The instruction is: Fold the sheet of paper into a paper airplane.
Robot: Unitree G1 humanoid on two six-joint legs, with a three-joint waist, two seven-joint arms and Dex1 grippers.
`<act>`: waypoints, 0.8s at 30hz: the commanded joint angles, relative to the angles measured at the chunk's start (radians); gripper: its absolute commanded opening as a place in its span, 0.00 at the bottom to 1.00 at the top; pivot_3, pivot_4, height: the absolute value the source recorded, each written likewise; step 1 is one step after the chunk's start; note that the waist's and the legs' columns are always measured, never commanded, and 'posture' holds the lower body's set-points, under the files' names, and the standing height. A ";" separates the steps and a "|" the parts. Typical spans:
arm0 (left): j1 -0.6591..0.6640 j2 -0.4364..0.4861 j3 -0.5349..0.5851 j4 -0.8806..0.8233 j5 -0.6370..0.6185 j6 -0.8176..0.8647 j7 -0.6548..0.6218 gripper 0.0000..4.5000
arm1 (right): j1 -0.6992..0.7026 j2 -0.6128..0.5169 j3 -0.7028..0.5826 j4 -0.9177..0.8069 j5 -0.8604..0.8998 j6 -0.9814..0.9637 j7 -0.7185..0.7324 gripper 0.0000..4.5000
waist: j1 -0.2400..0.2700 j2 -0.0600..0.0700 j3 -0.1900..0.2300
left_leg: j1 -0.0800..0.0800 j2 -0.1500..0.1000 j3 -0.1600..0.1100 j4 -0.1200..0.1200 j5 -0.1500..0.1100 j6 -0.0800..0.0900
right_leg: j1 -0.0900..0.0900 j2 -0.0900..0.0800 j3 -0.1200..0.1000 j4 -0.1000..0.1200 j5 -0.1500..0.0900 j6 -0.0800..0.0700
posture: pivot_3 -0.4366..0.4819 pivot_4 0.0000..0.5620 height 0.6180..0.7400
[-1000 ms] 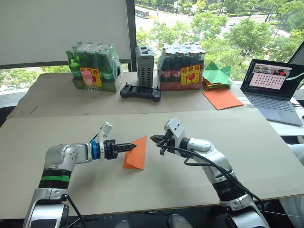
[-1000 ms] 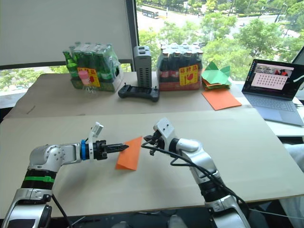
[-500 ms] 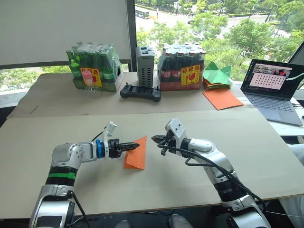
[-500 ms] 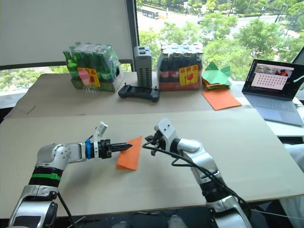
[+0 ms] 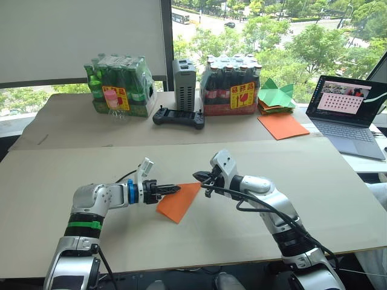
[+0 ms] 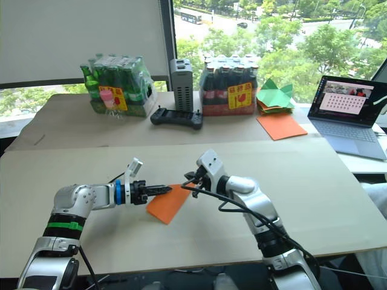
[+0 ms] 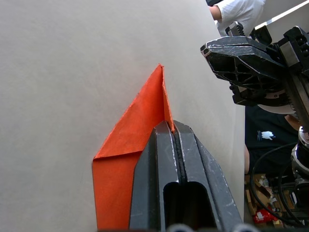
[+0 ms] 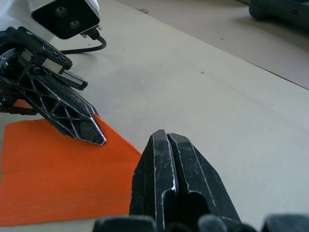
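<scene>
Bright-orange sheet of paper (image 5: 179,202); black tool (image 5: 176,189); beige table (image 5: 338,199).

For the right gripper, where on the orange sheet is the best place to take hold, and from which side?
Probably the pointed corner of the sheet of paper, approached from the robot's right. The left gripper is shut on the sheet's opposite edge, so that corner is free and points at the right gripper, which is shut just beside it and would need to open first.

bottle packs (image 5: 118,96) | yellow-red labels, print unreadable | laptop (image 5: 346,99) | screen text unreadable
</scene>
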 commanded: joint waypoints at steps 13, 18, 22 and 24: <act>-0.002 -0.175 0.303 -0.122 -0.095 0.037 0.362 0.01 | -0.015 0.005 -0.009 -0.035 0.010 -0.003 -0.006 0.00 | 0.005 0.000 0.000 | -0.002 0.000 0.000 0.004 0.000 0.000 | 0.000 0.000 0.000 0.001 0.000 0.000 | 0.48 0.27 1.00; 0.037 -0.380 0.485 -0.313 -0.214 0.068 0.670 0.01 | -0.018 0.012 -0.007 -0.023 0.009 -0.011 -0.008 0.00 | 0.011 0.000 0.000 | -0.002 0.000 -0.001 0.005 0.000 0.000 | 0.000 -0.001 0.000 0.001 0.000 0.001 | 0.48 0.27 1.00; 0.066 -0.522 0.564 -0.427 -0.281 0.071 0.910 0.01 | -0.023 0.020 -0.005 -0.015 0.009 -0.016 -0.008 0.00 | 0.016 -0.001 0.000 | -0.003 -0.001 0.000 0.005 0.000 0.000 | 0.000 -0.002 0.000 0.000 0.001 0.001 | 0.48 0.27 1.00; 0.073 -0.584 0.593 -0.460 -0.329 0.078 1.027 0.01 | -0.026 0.025 -0.003 -0.010 0.007 -0.019 -0.007 0.00 | 0.018 -0.001 0.000 | -0.002 -0.001 0.000 0.005 0.000 0.000 | 0.001 -0.002 0.000 0.000 0.001 0.001 | 0.48 0.27 1.00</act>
